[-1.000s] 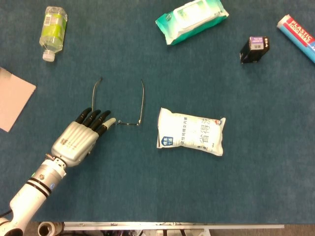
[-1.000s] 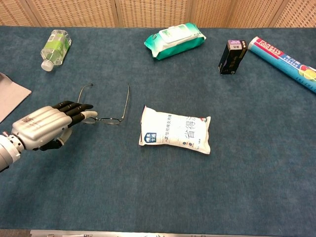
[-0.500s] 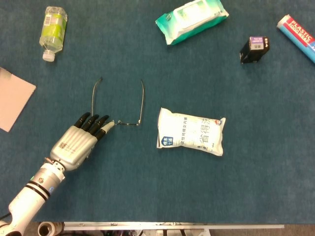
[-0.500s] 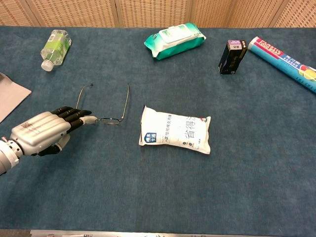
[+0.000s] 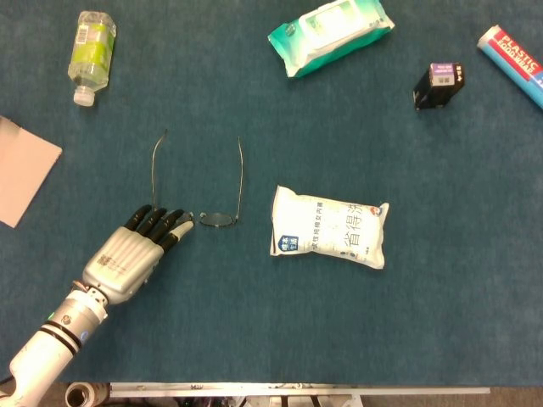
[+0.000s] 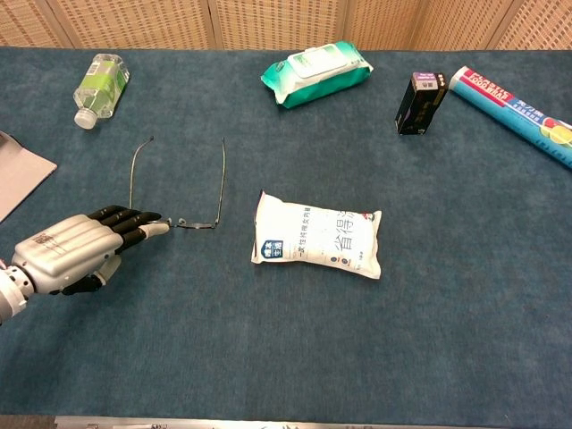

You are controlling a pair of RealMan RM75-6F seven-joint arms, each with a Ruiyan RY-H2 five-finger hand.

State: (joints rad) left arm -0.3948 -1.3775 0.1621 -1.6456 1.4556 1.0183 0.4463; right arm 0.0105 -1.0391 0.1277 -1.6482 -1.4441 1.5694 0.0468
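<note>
The left hand [image 5: 127, 254] lies low over the blue table [image 5: 339, 339], palm down, fingers stretched forward and close together toward a pair of thin wire-framed glasses [image 5: 216, 219]. Its fingertips [image 6: 152, 223] cover or touch the near lens — whether anything is pinched there I cannot tell, since the hand hides that end of the frame. The glasses rest on the table with both temple arms unfolded and pointing away from the robot, the free lens just beside the fingertips. A white pouch with blue print [image 5: 329, 226] lies near the glasses, to their right. Farther back sit a green-labelled bottle [image 5: 92, 47] on its side, a pack of wet wipes [image 5: 331, 36], a small dark box [image 5: 439, 83] and a roll of plastic wrap [image 5: 514, 53].
</note>
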